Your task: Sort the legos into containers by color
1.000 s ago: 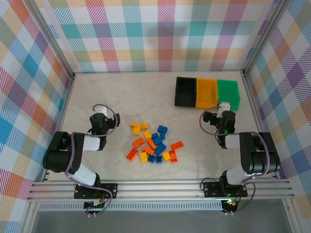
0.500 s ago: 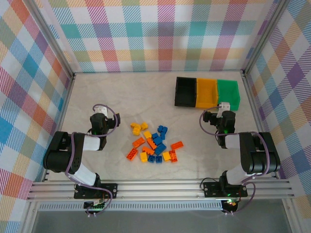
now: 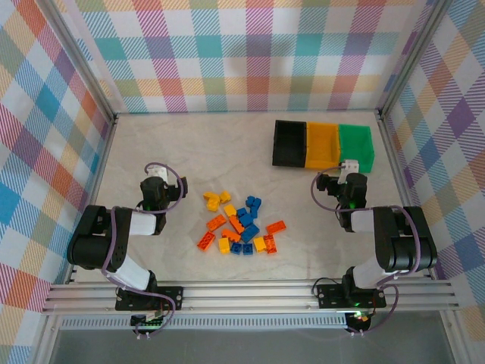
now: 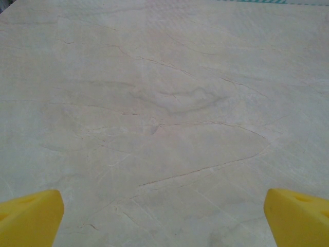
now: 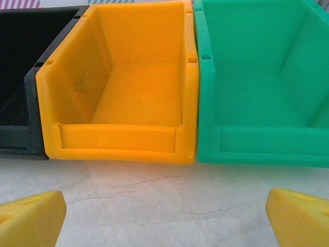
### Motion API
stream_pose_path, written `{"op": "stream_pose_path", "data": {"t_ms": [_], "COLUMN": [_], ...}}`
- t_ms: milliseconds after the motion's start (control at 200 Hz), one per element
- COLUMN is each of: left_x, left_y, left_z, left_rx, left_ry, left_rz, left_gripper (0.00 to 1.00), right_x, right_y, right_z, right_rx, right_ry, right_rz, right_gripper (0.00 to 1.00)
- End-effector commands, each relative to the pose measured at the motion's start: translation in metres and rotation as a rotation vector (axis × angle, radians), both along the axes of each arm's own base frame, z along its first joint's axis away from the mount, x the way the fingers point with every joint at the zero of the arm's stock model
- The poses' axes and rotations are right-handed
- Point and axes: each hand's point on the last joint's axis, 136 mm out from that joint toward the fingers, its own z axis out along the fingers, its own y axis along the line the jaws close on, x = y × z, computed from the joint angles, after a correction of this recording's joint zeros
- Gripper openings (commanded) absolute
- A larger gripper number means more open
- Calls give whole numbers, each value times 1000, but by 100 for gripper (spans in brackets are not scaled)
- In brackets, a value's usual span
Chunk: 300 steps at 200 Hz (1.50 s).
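Both arms were folded, elbows drawn back toward the near rail and forearms reaching toward the far wall. The left gripper (image 3: 154, 184) sat low over bare surface (image 3: 212, 152), well left of the legos (image 3: 239, 224). In the left wrist view its yellow fingertips (image 4: 30, 216) stood wide apart with nothing between them. The right gripper (image 3: 350, 174) faced the containers (image 3: 322, 144) from just in front, likewise spread and holding nothing. The right wrist view showed the black bin (image 5: 18, 77), the yellow-orange bin (image 5: 123, 139) and the green bin (image 5: 257, 144) joined in a row. The yellow, orange-red and blue legos lay loosely clustered on the surface between the two arms, apart from the containers
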Motion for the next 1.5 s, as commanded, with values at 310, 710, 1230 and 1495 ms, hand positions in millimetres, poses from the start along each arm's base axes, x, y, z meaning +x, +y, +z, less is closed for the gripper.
{"op": "stream_pose_path", "data": {"t_ms": [310,710,1230,1495], "left_x": [16,14,-16,-44], "left_y": [6,6,-62,-78], "left_z": [73,148,144,135], "left_rx": [-33,-661,-797,-776], "left_ry": [20,-61,137,194], "left_rz": [51,299,24,-29], "left_gripper": [100,100,95,93], "right_x": [-2,-2,99,121], "right_y": [-13,-20,-9,-21], "right_z": [31,86,48,15], "right_rx": [31,419,212,186], "right_ry": [108,89,518,627], "right_rz": [-123,-372,-251,-294], "right_gripper": [100,100,92,81]}}
